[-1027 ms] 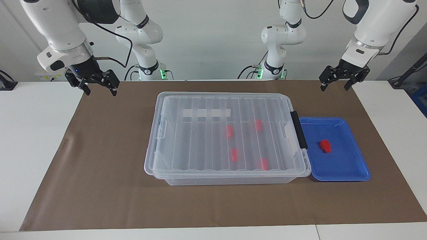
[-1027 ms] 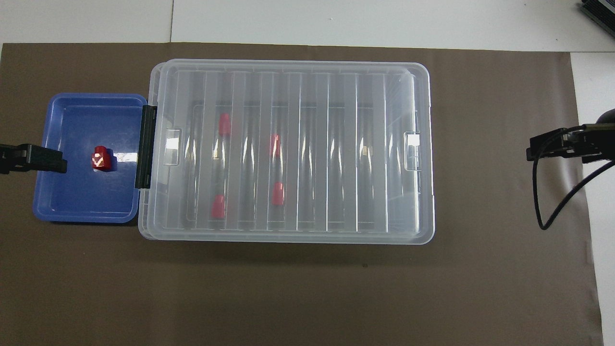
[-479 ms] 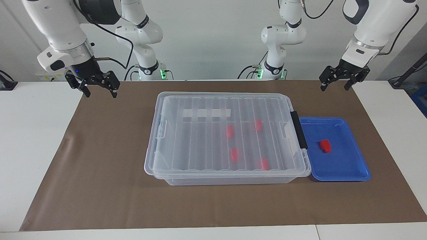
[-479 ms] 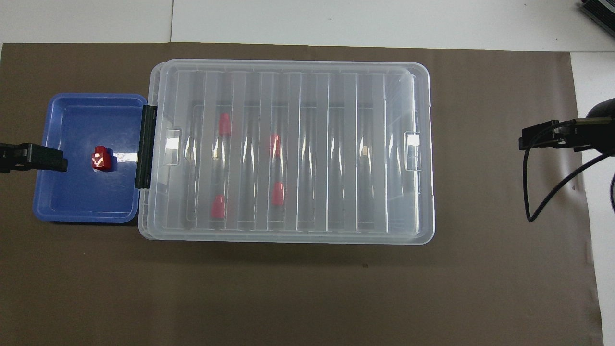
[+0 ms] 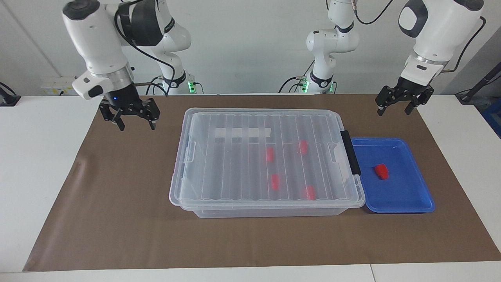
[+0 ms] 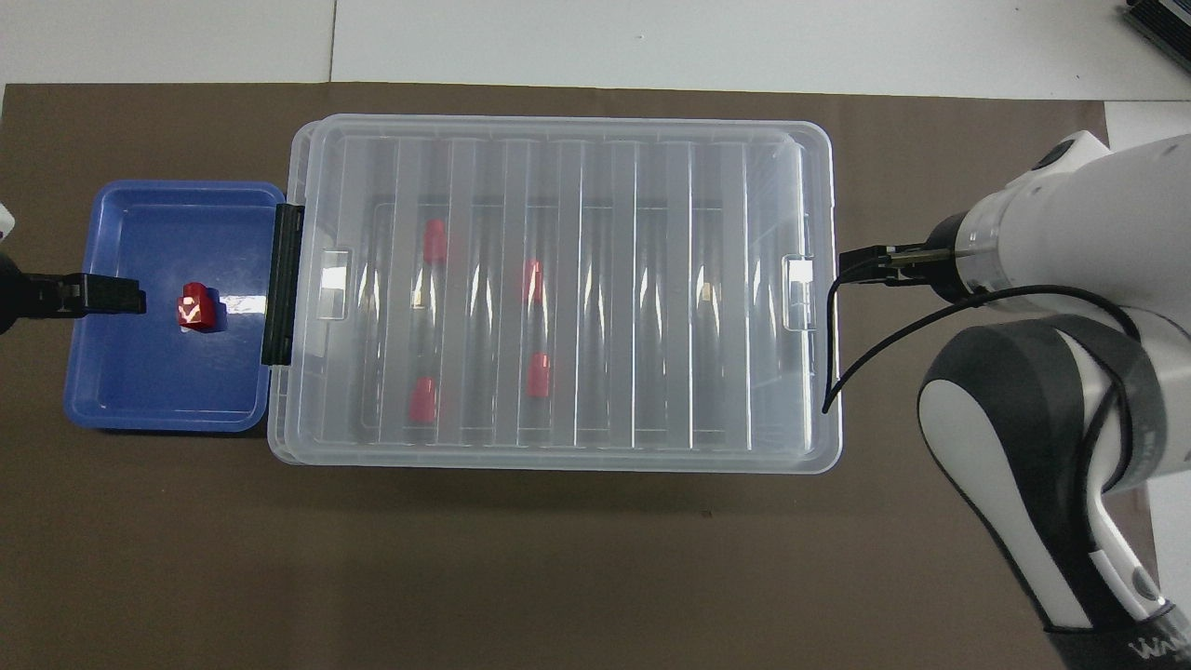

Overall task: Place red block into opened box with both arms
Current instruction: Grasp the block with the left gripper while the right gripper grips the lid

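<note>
One red block [image 5: 381, 171] [image 6: 196, 308] lies in the shallow blue tray [image 5: 407, 203]. The clear box [image 5: 270, 212] [image 6: 558, 461] stands mid-table with its ribbed lid [image 5: 235, 164] lying on it. Through the lid show several more red blocks [image 5: 275, 181]. My right gripper [image 5: 136, 125] hangs open and empty over the brown mat, beside the box's end toward the right arm. My left gripper [image 5: 393, 112] hangs open and empty over the mat by the tray's edge that is farther from the box. Neither gripper touches anything.
A brown mat [image 5: 117, 219] covers the table's middle, with white tabletop [image 5: 35, 164] at both ends. The box's black handle [image 5: 350, 152] butts against the tray. A dark cable [image 6: 865, 344] loops from the right arm's wrist near the box's end.
The right arm has swung in toward the box and come lower, its gripper now close to the box's end. The left gripper has dipped only slightly. Box, tray and blocks are unmoved.
</note>
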Tool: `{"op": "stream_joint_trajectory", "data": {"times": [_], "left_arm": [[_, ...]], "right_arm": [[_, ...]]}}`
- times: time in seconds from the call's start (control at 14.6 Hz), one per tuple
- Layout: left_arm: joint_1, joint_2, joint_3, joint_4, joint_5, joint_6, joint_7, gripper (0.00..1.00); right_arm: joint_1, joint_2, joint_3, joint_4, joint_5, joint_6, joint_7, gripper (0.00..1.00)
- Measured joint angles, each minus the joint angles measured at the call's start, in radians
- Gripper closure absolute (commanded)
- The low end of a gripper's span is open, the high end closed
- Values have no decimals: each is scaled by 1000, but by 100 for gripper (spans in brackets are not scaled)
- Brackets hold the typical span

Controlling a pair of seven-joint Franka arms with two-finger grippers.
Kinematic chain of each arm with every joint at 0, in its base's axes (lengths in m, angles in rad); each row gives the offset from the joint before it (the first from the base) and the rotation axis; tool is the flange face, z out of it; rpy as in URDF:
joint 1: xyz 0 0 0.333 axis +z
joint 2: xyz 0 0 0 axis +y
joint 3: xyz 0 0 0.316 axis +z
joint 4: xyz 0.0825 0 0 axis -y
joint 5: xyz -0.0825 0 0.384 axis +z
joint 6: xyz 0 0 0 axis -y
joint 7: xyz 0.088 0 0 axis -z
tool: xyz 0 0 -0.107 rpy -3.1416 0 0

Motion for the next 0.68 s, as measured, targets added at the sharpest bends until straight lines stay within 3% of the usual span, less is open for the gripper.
{"op": "stream_joint_trajectory", "data": {"times": [0.34, 0.68], "left_arm": [[42, 28, 1, -141, 2, 204, 43, 0], [86, 122, 4, -214, 2, 395, 77, 0]], "right_arm": [[3, 57, 1, -22, 0, 68, 0, 0], [4, 90, 1, -26, 0, 87, 0, 0]]}}
